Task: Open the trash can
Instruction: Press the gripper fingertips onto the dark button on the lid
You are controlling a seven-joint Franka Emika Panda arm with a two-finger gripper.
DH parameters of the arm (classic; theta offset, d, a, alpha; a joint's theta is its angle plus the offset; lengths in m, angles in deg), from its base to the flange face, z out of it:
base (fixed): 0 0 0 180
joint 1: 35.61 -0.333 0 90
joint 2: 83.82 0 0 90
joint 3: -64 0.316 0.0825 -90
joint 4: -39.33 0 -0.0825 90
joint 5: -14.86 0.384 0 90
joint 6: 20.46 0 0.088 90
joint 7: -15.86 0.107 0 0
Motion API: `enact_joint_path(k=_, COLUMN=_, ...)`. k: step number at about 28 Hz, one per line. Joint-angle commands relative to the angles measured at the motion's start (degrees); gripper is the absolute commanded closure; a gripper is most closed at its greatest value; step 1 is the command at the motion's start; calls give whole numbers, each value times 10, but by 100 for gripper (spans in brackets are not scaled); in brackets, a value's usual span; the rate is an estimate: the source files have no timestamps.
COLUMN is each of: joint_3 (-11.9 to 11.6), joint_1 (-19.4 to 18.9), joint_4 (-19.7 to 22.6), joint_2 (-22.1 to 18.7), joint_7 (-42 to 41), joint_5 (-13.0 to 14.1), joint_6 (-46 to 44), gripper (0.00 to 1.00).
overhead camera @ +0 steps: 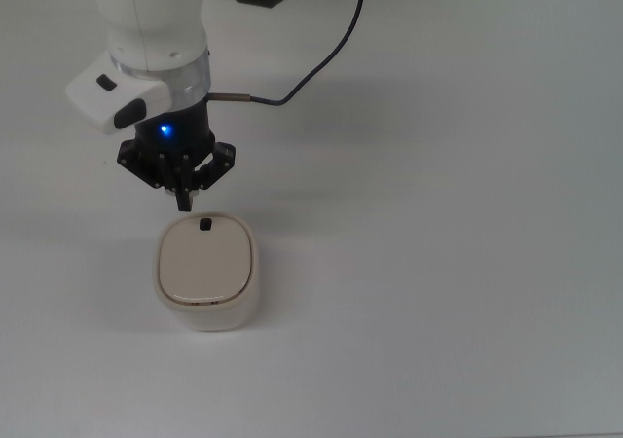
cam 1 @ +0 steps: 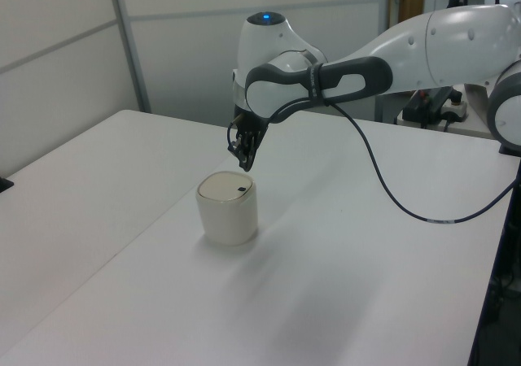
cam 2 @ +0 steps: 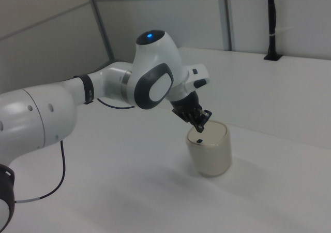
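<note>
So from where I'm sitting at the controls, the gripper (overhead camera: 183,202) hangs just above the trash can (overhead camera: 207,273), fingers pressed together into one thin black tip and carrying nothing. In the top view that tip sits right at the rim of the can on the edge toward the top view's top, and the little black button (overhead camera: 204,225) is just past it, slightly toward the top view's right and lower in frame. I can't tell from the top view whether the tip touches the rim, but the left view shows the gripper (cam 1: 242,164) with a gap of air under it, the trash can (cam 1: 228,209) sitting below and a touch toward the left view's left of the fingertips. The right view agrees: gripper (cam 2: 200,122) tilted down over the near edge of the beige lid (cam 2: 207,135), the button (cam 2: 199,141) just underneath it, not yet pressed as far as I can see. The lid lies flat and closed on the cream body. The can stands upright on the white table (overhead camera: 438,263), directly beneath the tool. A black cable (overhead camera: 321,54) runs off the wrist toward the top view's upper right, and there's a blue light (overhead camera: 164,129) glowing on the hand above the fingers.
</note>
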Motion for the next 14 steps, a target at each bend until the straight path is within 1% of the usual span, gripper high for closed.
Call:
enact_joint_path(k=1, joint_3=-3, joint_1=-1, joint_4=1, joint_2=19, joint_7=-5, joint_5=-15, joint_6=36, gripper=100)
enact_joint_path(k=6, joint_3=-3, joint_1=-2, joint_4=1, joint_2=34, joint_7=-5, joint_5=-19, joint_6=54, gripper=100)
enact_joint_path(k=14, joint_3=-3, joint_1=-7, joint_4=1, joint_2=39, joint_7=-4, joint_5=-19, joint_6=63, gripper=100)
